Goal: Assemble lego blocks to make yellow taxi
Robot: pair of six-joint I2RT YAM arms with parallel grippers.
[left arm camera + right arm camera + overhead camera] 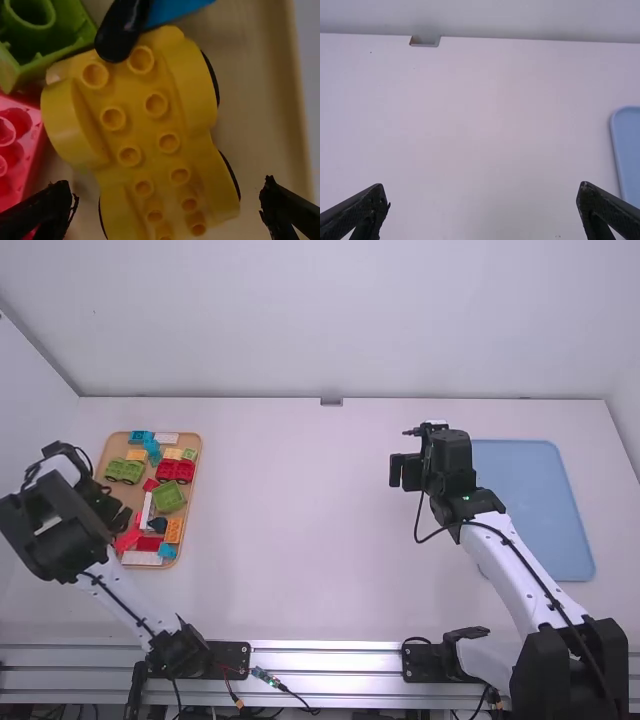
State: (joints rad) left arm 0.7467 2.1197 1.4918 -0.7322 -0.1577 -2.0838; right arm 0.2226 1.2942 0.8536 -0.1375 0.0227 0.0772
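Nearest, the right arm (pixel 520 560) reaches out over the table (pixel 300 520), its gripper (pixel 483 192) spread wide with bare table between the fingers. Away to the robot's right of those fingers lies the blue tray (pixel 530 500), smooth, with rounded corners. The tan tray (pixel 260 90), flat and matte, sits below the left gripper (pixel 167 190), whose fingers are also well parted, pinching nothing.

Between and beyond those left fingers is the yellow base (pixel 135 112), in the tan tray: hard, glossy plastic, probably light and stiff, not fragile, though a little slick and apt to roll on its black wheels. I'd take it across the narrow waist between the curved fenders, clear of the wheels.

Farther out from the left fingers is a hollow green block (pixel 55 50); just beside one finger, a studded red block (pixel 25 125). Smallest, a shiny, rounded black piece (pixel 120 35) overhangs the base's far end.
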